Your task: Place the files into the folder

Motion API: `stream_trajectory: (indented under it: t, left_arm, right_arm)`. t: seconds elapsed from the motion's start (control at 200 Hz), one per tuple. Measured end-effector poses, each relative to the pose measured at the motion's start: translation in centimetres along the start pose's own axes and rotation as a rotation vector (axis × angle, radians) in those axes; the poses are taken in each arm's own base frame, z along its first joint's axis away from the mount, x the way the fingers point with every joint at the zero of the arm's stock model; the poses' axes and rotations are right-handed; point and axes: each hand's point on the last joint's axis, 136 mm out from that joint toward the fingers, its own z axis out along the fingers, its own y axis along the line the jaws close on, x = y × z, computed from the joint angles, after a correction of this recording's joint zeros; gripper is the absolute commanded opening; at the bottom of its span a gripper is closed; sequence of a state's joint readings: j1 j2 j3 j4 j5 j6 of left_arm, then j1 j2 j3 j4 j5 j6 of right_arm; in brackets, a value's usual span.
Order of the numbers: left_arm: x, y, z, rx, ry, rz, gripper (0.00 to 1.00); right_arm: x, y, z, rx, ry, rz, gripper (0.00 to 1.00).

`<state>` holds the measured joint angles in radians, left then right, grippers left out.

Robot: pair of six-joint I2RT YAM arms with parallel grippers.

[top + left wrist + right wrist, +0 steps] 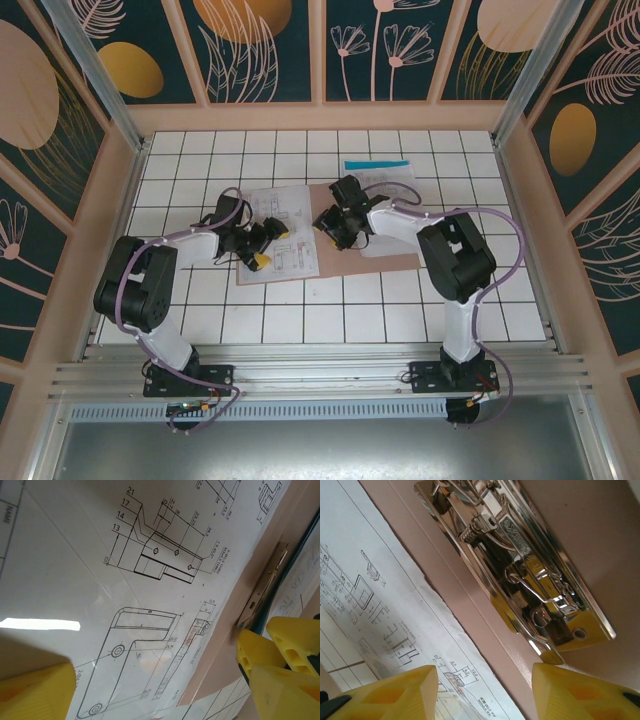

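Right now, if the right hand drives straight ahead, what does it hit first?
The right hand most likely meets the folder first, beside the metal clip; the clip's near edge could come first, depth unclear.

Bright, even overhead light, with glare on the printed sheet (90,595) and metal clip (520,565); the near fingers (395,690) are blurred.

From above my right arm (400,222) hid the folder's (388,262) middle, and the sheet's (295,262) print was too small to read.

Printed sheet (75,570): dimension figures 21, 17, 14, 13, 0 legible; embossing on metal clip (520,570) unreadable.
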<state>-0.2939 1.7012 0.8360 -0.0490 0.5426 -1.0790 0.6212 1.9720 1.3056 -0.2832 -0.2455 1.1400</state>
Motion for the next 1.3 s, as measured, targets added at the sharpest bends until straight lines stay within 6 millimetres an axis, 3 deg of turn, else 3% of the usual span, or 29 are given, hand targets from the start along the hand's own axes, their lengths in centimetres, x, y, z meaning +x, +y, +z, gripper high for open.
stream_trajectory:
  t: [0.23,0.956,1.301]
  left_arm:
    - [0.0,0.0,0.0,0.005,-0.003,0.004,0.9]
    - [0.1,0.4,-0.2,0.029,-0.045,0.025,0.89]
    - [0.0,0.4,-0.2,0.031,-0.051,0.024,0.89]
  right_arm:
    - [-0.9,0.6,0.0,0.014,-0.045,-0.01,0.52]
    - [-1.6,-1.5,1.3,0.106,-0.063,-0.073,0.53]
    - [-1.7,-1.4,1.2,0.103,-0.061,-0.079,0.54]
